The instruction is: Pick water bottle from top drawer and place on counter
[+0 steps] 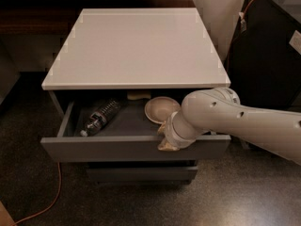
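Observation:
The water bottle lies on its side in the left part of the open top drawer, cap toward the front left. My gripper sits at the drawer's front edge, right of the middle, at the end of the white arm that reaches in from the right. It is well to the right of the bottle. The white counter lies above the drawer.
A round beige bowl sits in the drawer just behind my gripper, with a pale object behind it. Lower drawers are closed. An orange cable runs on the floor at left. A dark cabinet stands at right.

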Controlling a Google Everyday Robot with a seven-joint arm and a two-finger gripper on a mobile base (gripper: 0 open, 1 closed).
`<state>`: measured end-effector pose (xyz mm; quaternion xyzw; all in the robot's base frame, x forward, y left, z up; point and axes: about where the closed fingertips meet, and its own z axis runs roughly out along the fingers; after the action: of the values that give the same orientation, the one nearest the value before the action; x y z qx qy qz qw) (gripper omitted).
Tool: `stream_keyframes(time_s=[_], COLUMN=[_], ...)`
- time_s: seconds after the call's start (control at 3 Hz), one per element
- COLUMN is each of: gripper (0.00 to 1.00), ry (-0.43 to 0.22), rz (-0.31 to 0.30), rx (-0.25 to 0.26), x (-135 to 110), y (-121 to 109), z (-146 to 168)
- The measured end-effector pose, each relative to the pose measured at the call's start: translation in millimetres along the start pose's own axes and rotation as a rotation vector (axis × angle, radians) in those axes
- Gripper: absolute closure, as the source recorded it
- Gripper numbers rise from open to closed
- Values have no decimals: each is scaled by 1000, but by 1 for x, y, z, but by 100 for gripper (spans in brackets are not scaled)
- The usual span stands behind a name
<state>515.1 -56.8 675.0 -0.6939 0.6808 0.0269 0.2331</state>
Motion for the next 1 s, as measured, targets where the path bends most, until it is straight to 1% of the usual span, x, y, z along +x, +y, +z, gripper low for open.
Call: stream_keyframes(time_s=[0.33,0.67,1.0], gripper=[100,100,100], ry=[-22,-25,-25], rz=[46,82,82], rx=[-11,-30,-30], x=[-12,-17,-18], y=[29,51,50], z=[-8,-13,-15])
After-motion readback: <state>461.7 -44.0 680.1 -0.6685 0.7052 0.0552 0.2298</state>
